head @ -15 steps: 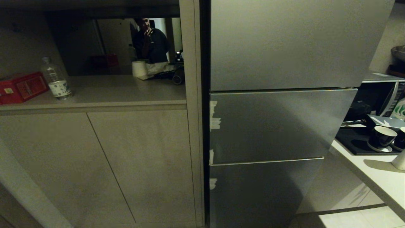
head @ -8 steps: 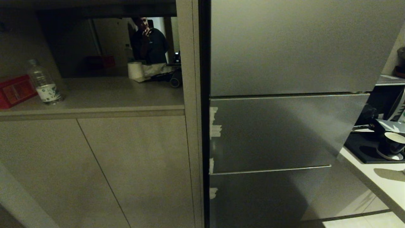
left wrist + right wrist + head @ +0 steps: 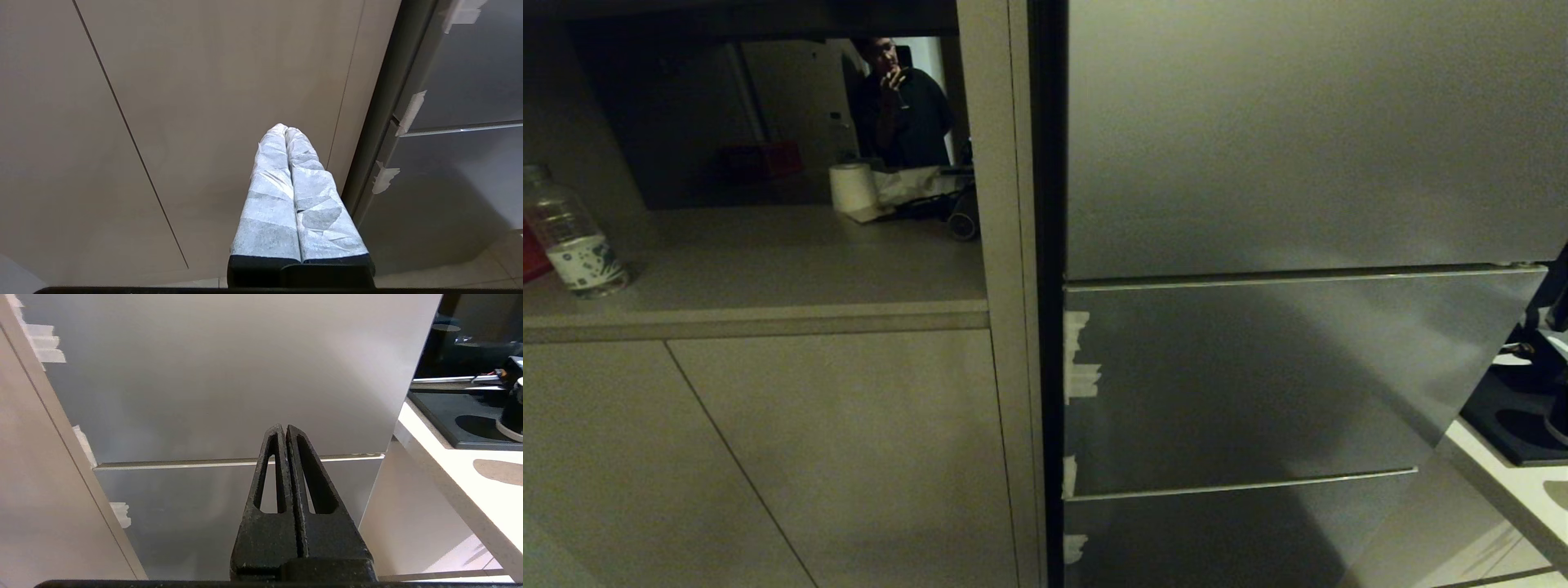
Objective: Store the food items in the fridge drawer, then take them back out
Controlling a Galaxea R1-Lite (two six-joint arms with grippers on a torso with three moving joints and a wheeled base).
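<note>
1. At the far left edge of the head view, a clear water bottle [image 3: 572, 253] with a printed label stood on the beige shelf [image 3: 768, 282] of a recessed niche.
2. Further right, at the back of that niche, a white paper roll [image 3: 848, 188] stood upright. Beside it lay some dark items too dim to identify.
3. Behind the roll, in the upper centre-left of the frame, a person [image 3: 900, 114] in dark clothing was reflected in the niche's dark back panel with one hand raised near the head.
4. Below the shelf, the closed beige cabinet doors [image 3: 768, 457] filled the lower left of the frame.
5. The right half of the head view was taken up by the grey fridge [image 3: 1282, 163], all of whose fronts were closed. The fridge drawer was not visible in any view. Pale tape strips [image 3: 1080, 359] ran down the fridge's left edge.
6. At the right edge, a white worktop [image 3: 1511, 490] carried a dark tray [image 3: 1503, 416].
7. In the left wrist view, the left gripper [image 3: 286, 130], its fingers [image 3: 269, 196] wrapped in white cloth-like tape, was fully closed with nothing between them, pointing at the cabinet doors near the fridge's edge.
8. In the right wrist view, the right gripper [image 3: 283, 428], bare and black, was likewise pressed fully closed and empty, pointing at the closed fridge front around a horizontal seam [image 3: 184, 462].
</note>
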